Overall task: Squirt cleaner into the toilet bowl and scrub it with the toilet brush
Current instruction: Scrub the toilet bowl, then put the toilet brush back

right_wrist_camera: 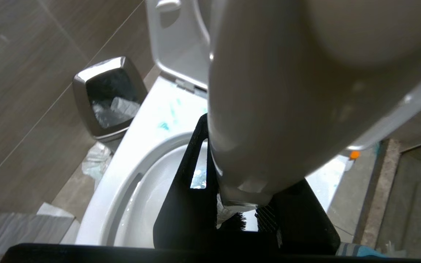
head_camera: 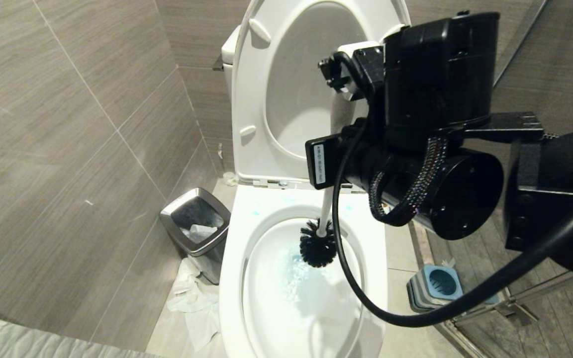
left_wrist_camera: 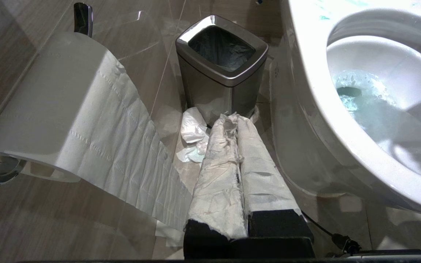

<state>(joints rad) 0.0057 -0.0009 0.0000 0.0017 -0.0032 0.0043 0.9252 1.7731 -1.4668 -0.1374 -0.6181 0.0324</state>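
The white toilet bowl (head_camera: 231, 278) stands open in front of me, its water tinted pale blue by cleaner (head_camera: 294, 281). Turquoise smears also mark the rim (right_wrist_camera: 165, 126). The toilet brush hangs nearly upright, its black bristle head (head_camera: 318, 246) inside the bowl at the far side, just above the water. My right gripper (right_wrist_camera: 245, 182) is shut on the brush's white handle (right_wrist_camera: 287, 91), which fills the right wrist view. My left gripper (left_wrist_camera: 232, 118), fingers wrapped in white paper and pressed together, is parked low beside the bowl's left flank, pointing at the bin.
A square steel-rimmed bin (head_camera: 197, 223) stands left of the toilet with crumpled paper (head_camera: 192, 298) on the floor beside it. A toilet-paper roll (left_wrist_camera: 60, 109) hangs on the left wall. The blue-and-grey brush holder (head_camera: 438, 286) sits right of the toilet. The seat and lid (head_camera: 286, 89) are raised.
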